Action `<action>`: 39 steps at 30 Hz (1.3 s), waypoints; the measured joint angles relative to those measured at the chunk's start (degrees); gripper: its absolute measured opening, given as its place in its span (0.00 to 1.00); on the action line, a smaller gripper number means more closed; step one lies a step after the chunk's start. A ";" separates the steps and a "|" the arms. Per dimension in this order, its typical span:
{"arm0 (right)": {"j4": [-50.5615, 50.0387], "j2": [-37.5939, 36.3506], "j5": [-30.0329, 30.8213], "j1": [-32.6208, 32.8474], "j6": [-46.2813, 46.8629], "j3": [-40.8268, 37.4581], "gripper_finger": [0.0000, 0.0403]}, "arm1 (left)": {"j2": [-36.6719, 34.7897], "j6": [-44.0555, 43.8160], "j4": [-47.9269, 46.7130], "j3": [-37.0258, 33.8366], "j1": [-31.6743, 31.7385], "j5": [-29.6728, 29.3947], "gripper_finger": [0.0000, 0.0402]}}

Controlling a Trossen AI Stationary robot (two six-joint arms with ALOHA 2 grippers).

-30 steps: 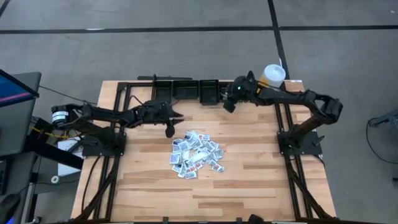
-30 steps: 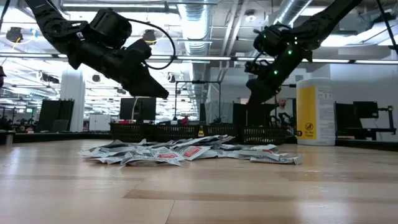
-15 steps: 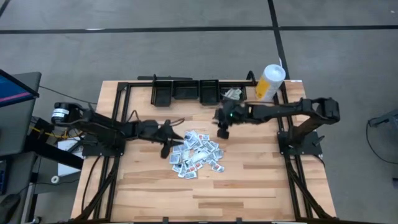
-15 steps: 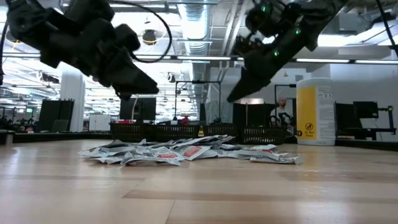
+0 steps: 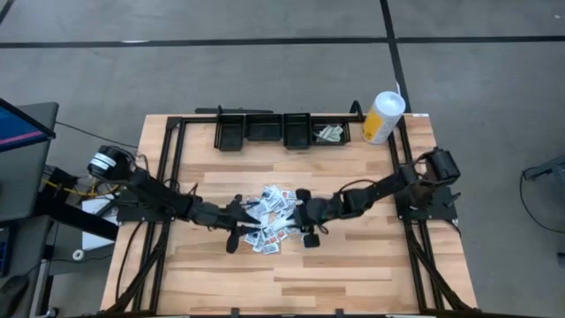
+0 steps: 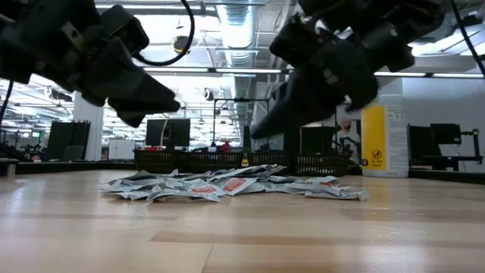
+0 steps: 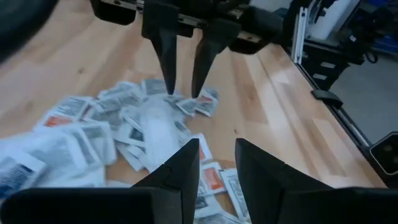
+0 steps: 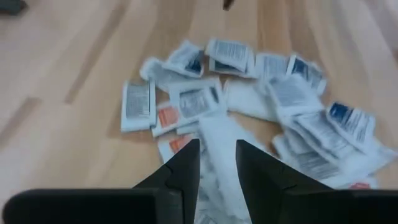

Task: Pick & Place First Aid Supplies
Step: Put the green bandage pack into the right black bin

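My two grippers converge above the packets (image 5: 275, 216) heaped mid-table.
Left gripper (image 7: 214, 163) and right gripper (image 8: 217, 163) hang empty, fingers parted, to pick one each.

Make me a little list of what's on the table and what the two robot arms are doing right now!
table: wooden top
packets: loose pile of small white packets mid-table
bins: row of black bins along the far edge; one holds several packets
canister: white-and-yellow canister at far right corner
left gripper: over the pile's left side, jaws apart, holding nothing
right gripper: over the pile's right side, jaws apart, holding nothing
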 joint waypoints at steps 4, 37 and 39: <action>0.03 2.46 5.34 2.23 -0.30 1.20 0.24 | 5.83 -1.35 6.93 0.04 -1.68 -0.61 0.26; -4.80 6.95 7.39 1.56 -17.20 4.48 0.24 | 9.50 -1.56 9.20 1.22 -1.49 -0.74 0.26; -4.62 6.95 8.87 1.15 -17.18 4.48 0.24 | 9.47 -1.56 9.20 1.22 -1.49 -0.74 0.26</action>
